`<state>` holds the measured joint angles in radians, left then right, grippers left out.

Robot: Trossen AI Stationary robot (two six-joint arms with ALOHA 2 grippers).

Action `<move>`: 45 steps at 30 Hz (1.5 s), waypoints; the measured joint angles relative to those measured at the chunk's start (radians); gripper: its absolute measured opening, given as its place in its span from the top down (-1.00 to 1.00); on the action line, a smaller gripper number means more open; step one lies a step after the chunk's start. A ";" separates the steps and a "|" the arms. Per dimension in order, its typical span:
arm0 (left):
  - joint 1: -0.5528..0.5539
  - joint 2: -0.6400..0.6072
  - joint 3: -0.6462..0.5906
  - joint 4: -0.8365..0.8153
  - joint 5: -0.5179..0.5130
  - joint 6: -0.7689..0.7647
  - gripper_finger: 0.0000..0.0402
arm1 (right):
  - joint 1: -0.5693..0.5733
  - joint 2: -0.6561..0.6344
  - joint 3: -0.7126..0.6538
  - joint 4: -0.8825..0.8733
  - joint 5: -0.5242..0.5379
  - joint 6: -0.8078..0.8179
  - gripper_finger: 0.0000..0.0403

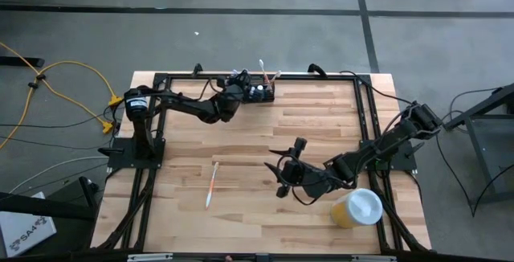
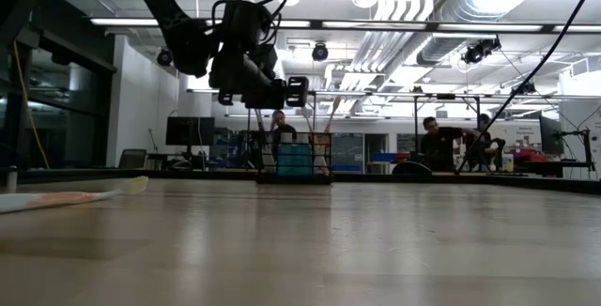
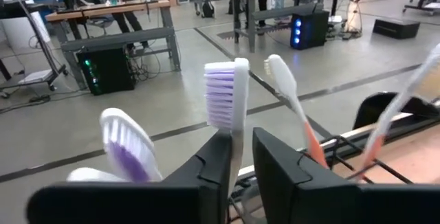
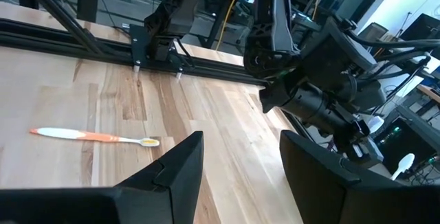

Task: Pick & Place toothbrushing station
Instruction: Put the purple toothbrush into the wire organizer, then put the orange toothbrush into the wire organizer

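Note:
The black caddy (image 1: 261, 93) stands at the table's far edge and also shows in the low view (image 2: 293, 160), with toothbrushes standing upright in it. My left gripper (image 3: 240, 155) is level at the brush heads, above the caddy (image 2: 296, 90), shut on a white toothbrush with purple-white bristles (image 3: 230, 100). Beside it stand an orange-handled brush (image 3: 285, 86) and a purple-bristled one (image 3: 127, 145). My right gripper (image 1: 283, 169) is open and empty over the table's middle, its fingers wide apart in its wrist view (image 4: 240, 162). My left gripper has the toothbrush's handle (image 3: 238, 148) between its two fingers, just below the head. The fingers are level, point toward the table's far edge and lie across the upright handle. The fingers hide the handle's lower end, so whether it still sits in the caddy cannot be told.
An orange and white toothbrush (image 1: 212, 183) lies flat on the table left of my right gripper and shows in the right wrist view (image 4: 96, 136). A yellow cup with a white lid (image 1: 357, 207) stands near the front right. Black frame rails (image 1: 161, 75) border the table. People sit in the room beyond.

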<state>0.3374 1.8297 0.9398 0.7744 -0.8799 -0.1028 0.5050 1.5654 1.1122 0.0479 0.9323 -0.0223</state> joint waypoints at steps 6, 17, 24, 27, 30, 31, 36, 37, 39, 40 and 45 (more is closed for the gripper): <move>0.001 0.000 0.000 -0.002 0.011 -0.010 0.56 | 0.008 0.000 0.000 0.000 0.006 -0.004 0.08; -0.034 0.000 0.000 -0.005 -0.074 -0.029 0.52 | 0.009 0.000 0.000 -0.003 0.007 -0.004 0.08; -0.061 0.000 0.000 -0.013 -0.113 -0.053 0.52 | 0.012 0.000 0.000 -0.007 0.008 -0.004 0.08; -0.069 0.000 0.000 -0.016 -0.137 -0.055 0.52 | 0.020 0.000 0.000 -0.007 0.007 -0.003 0.08; -0.069 0.000 0.000 -0.031 -0.149 -0.062 0.52 | 0.028 0.000 0.000 -0.007 0.008 -0.003 0.08; -0.069 0.000 0.000 -0.043 -0.149 -0.078 0.52 | 0.032 0.000 0.000 -0.007 0.008 -0.003 0.08; -0.069 -0.001 0.000 -0.129 -0.170 -0.147 0.52 | 0.046 0.000 0.000 -0.008 0.009 -0.003 0.08; -0.070 -0.001 0.000 -0.143 -0.173 -0.160 0.52 | 0.050 0.000 0.000 -0.008 0.009 -0.003 0.08; -0.078 -0.001 0.000 -0.149 -0.174 -0.172 0.52 | 0.055 0.000 0.000 -0.007 0.010 -0.003 0.08; -0.085 -0.001 0.000 -0.146 -0.174 -0.177 0.52 | 0.058 0.000 0.000 -0.007 0.011 -0.004 0.08; -0.125 -0.001 0.000 -0.144 -0.242 -0.155 0.52 | 0.059 0.000 0.000 -0.011 0.010 -0.001 0.08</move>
<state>0.2124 1.8290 0.9398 0.6306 -1.1217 -0.2575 0.5645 1.5654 1.1122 0.0374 0.9428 -0.0238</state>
